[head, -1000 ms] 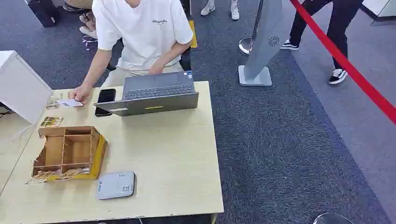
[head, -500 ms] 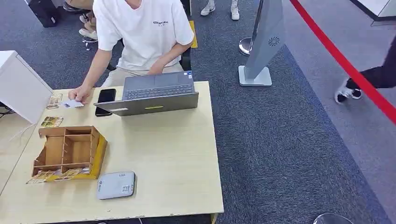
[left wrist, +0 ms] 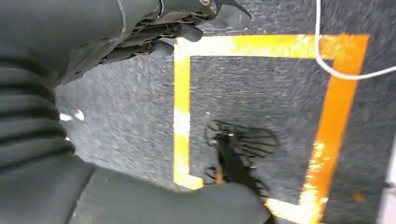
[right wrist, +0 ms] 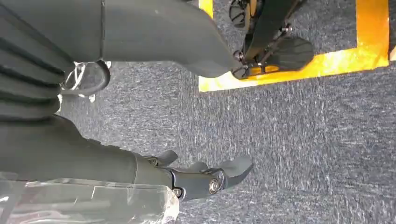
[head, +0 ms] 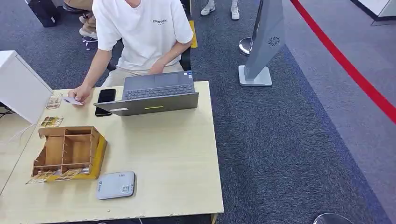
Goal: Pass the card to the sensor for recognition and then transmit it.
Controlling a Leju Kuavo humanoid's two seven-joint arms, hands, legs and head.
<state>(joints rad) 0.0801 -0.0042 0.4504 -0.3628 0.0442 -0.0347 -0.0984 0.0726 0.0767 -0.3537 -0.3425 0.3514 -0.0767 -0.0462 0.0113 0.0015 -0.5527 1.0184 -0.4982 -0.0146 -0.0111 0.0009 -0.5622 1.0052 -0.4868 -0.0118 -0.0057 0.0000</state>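
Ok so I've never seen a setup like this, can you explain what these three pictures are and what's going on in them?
They come from a two-legged humanoid robot with a camera on its head and one at each wrist.

The head view looks down at a wooden table. On it lie a grey card sensor, a wooden compartment box, a laptop and a black phone. A seated person in a white shirt holds a white card at the far corner.

The wrist views point at the carpet, so the arms seem to hang at the robot's sides. The left hand and right hand hold nothing, fingers loosely extended. The robot has not taken a card yet.
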